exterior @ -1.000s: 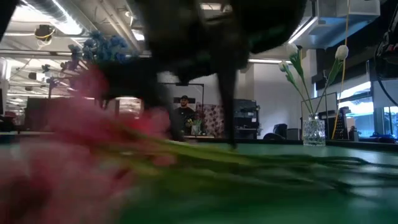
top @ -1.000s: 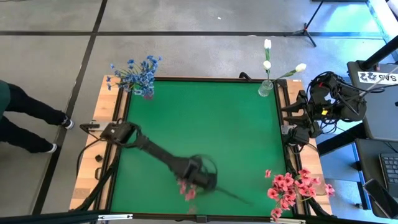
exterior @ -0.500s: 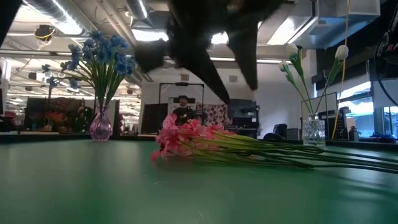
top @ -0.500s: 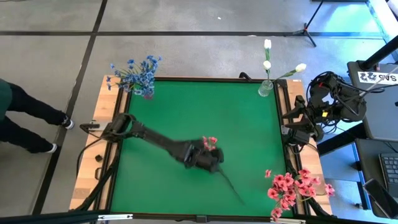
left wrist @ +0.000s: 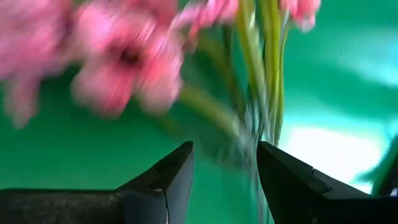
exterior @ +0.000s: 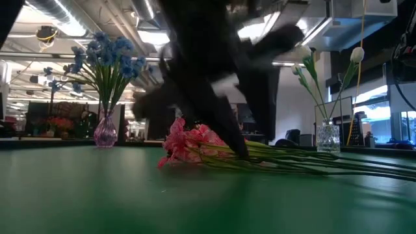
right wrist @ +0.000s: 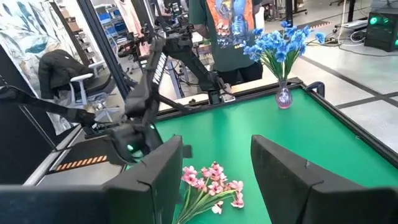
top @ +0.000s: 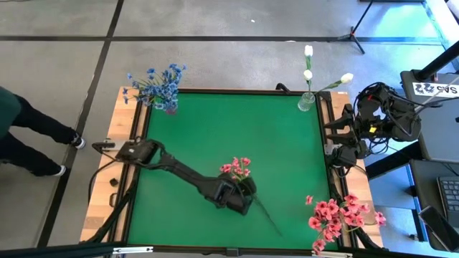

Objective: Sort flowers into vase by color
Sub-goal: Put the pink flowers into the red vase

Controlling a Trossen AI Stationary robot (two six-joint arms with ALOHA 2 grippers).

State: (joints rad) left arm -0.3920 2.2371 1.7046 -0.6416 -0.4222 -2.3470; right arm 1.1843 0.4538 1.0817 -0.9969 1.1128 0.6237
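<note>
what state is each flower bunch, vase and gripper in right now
pink spray on the mat: lying flat, stems toward the near edge
left gripper: open, low over the stems of that spray
right gripper: open, parked at the table's right side
blue flowers: upright in a purple vase
white buds: upright in a clear vase
pink flowers: bunched at the near right corner

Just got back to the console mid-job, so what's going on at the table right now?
The left gripper is down over a pink spray lying on the green table, its open fingers on either side of the stems, not clamped. The right gripper waits open at the table's right edge. The blue flowers stand in a vase at one far corner, the white buds at the other, and more pink flowers sit at the near right corner.
</note>
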